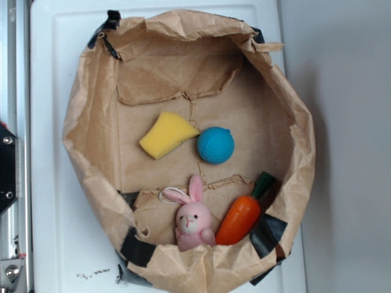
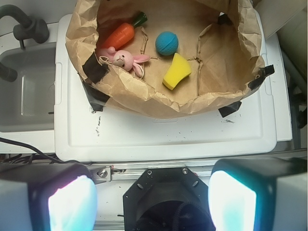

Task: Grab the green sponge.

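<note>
Yellow green sponge [image 2: 176, 71], well beyond spread fingers [image 2: 233, 201]

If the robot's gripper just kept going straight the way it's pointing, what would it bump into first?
Probably the white lid in front of the paper bag, not the sponge. The open gripper aims roughly there, though depth is hard to judge.

Looks like a robot lab bench, staged with toys rather than a lived-in room. At frame centre, a taped brown paper bin [image 2: 163, 103] on a white plastic lid [image 2: 163, 137]; at upper left of the wrist view, a toy sink [image 2: 24, 91] with grey faucet [image 2: 21, 29]. Along the exterior view's left edge, a metal rail [image 1: 12, 183].
</note>
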